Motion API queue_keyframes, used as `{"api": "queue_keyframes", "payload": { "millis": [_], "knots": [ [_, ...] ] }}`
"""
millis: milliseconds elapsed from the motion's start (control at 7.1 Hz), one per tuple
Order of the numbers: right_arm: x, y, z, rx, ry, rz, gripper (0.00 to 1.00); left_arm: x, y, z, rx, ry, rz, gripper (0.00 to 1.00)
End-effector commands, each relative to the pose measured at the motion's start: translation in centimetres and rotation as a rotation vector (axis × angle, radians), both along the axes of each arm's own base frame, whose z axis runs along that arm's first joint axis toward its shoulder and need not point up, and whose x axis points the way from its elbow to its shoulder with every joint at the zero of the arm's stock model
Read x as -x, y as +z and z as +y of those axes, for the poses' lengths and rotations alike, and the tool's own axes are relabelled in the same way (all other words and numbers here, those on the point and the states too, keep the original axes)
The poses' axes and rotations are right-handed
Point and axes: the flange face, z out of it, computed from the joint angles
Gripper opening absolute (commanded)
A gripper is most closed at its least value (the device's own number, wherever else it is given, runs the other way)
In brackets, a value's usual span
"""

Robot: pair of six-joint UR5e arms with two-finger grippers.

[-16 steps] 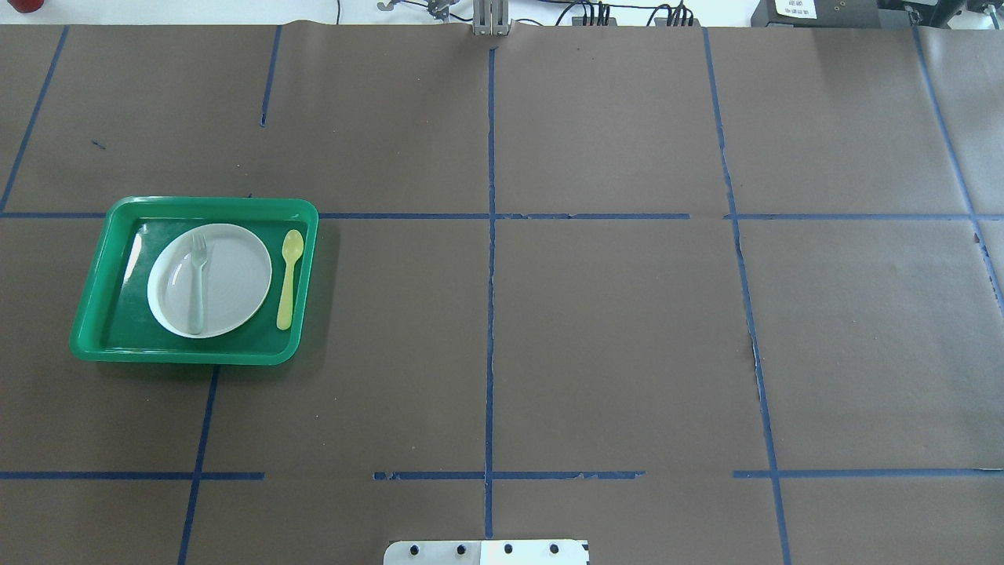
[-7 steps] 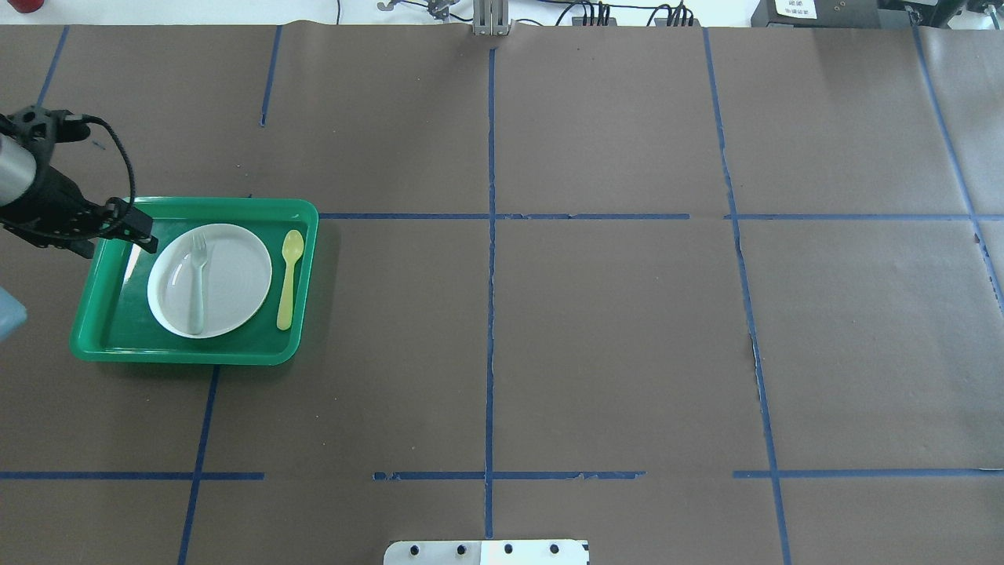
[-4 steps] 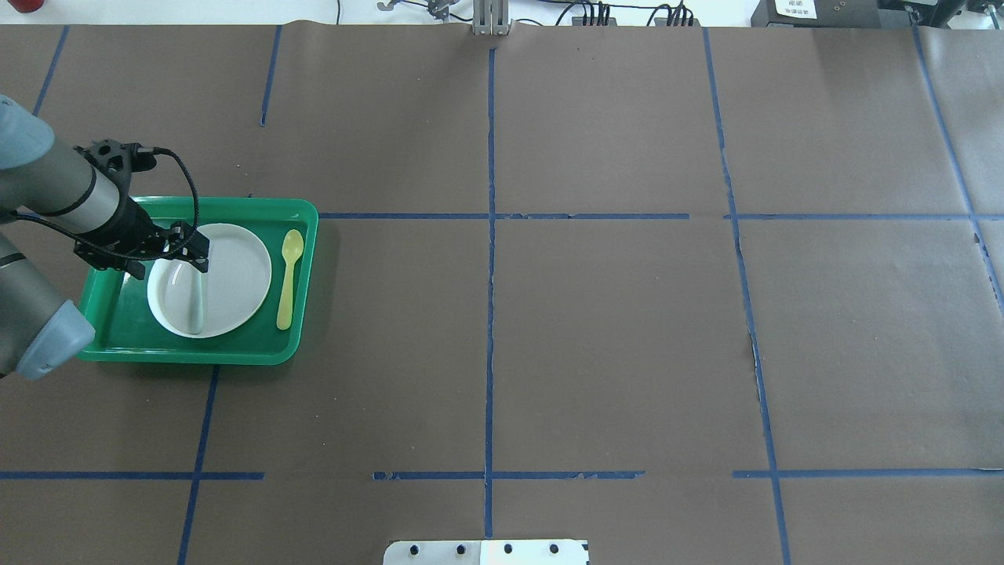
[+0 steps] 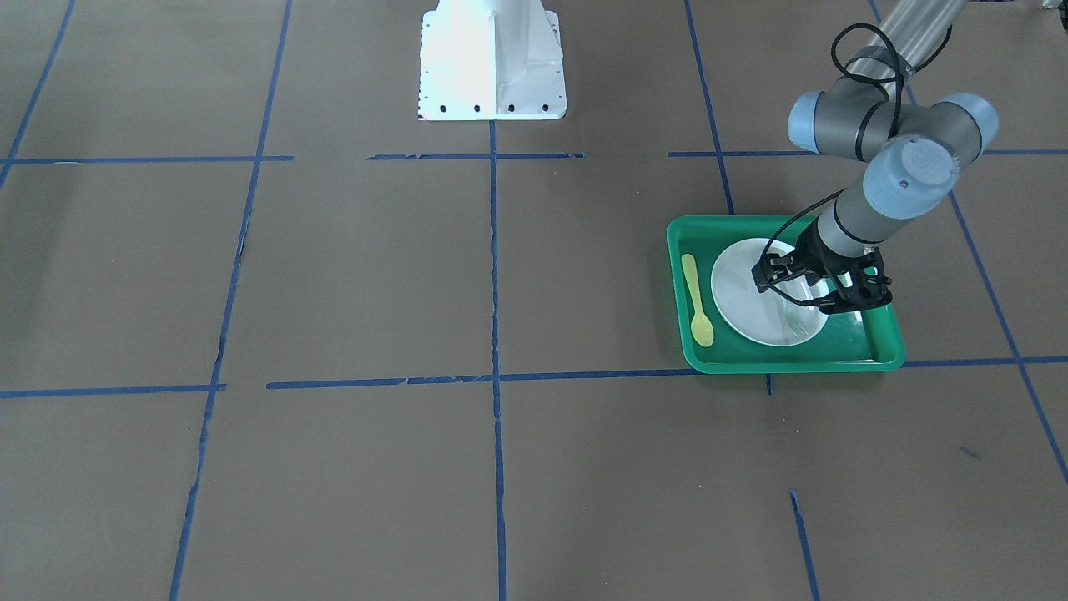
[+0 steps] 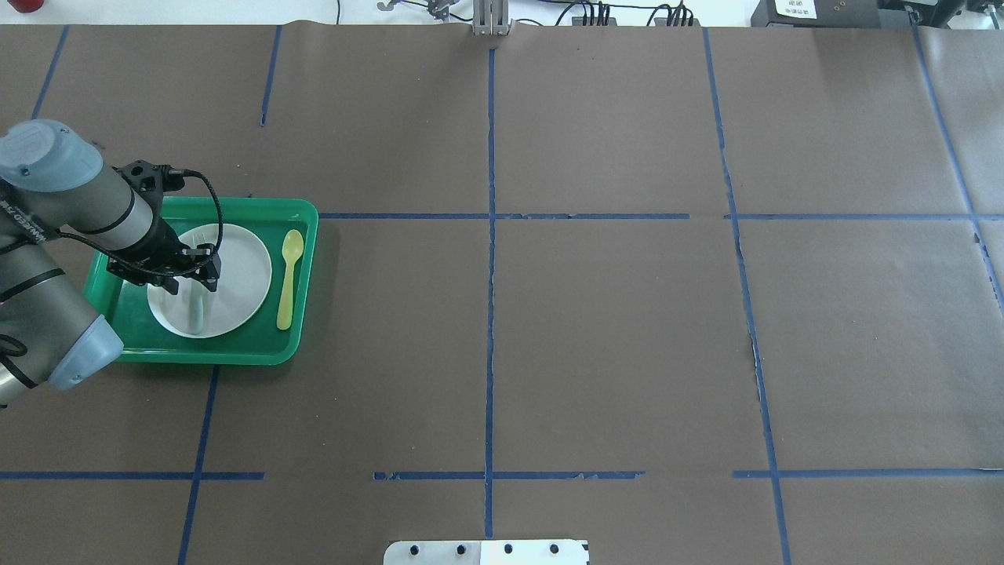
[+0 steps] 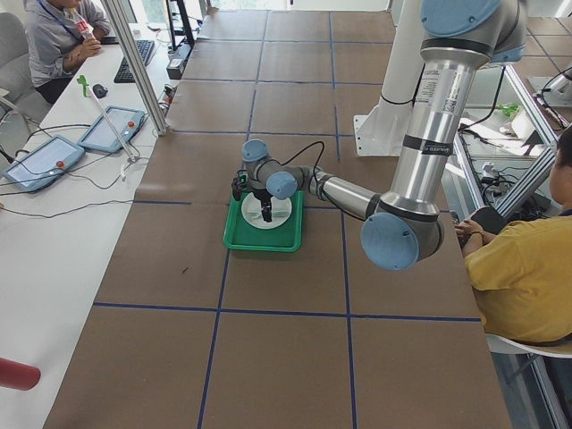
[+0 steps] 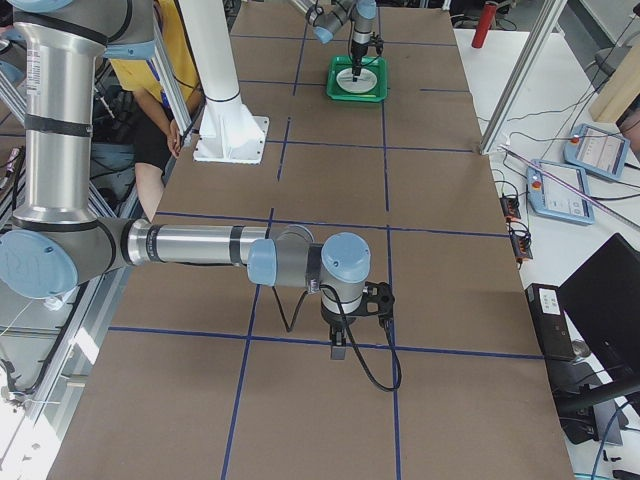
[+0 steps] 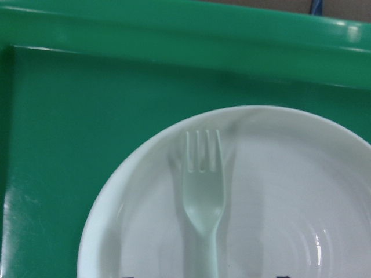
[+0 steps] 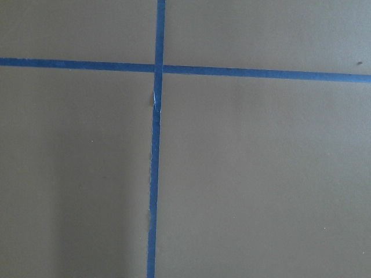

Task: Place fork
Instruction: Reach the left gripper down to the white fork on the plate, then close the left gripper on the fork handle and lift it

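The fork lies flat on the white plate, off-centre (tines pointing away from the robot). We read the left gripper as hovering over the plate with fingers spread astride the handle, ready to pinch. The right gripper is well away from the plate, and we cannot tell its finger state.

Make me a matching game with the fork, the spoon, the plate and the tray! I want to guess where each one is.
Things:
1. pale translucent plastic fork
2. yellow plastic spoon
3. round white plate
4. green plastic tray

Places:
A. directly on the brown paper-covered table
B. lying on the plate
C. on the tray floor, beside the plate
D. inside the tray, under the fork

Pairs: 1-B, 2-C, 3-D, 4-A.
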Motion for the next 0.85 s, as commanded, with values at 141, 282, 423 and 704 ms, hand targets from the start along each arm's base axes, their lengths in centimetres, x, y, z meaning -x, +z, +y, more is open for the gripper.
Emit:
{"api": "queue_keyframes", "payload": {
  "millis": [141, 282, 423, 704],
  "knots": [
    [0.0, 0.0, 0.0, 0.0, 0.0, 0.0, 1.0, -0.02, 0.29, 0.02, 0.001, 0.002, -0.004, 0.2],
    [0.0, 0.0, 0.0, 0.0, 0.0, 0.0, 1.0, -0.03, 0.27, 0.03, 0.0, 0.003, -0.002, 0.17],
    [0.0, 0.0, 0.0, 0.0, 0.0, 0.0, 1.0, 0.01, 0.0, 0.07, -0.001, 0.001, 0.0, 0.0],
    [0.0, 0.0, 0.0, 0.0, 0.0, 0.0, 1.0, 0.44, -0.44, 0.26, -0.007, -0.003, 0.005, 0.0]
  ]
}}
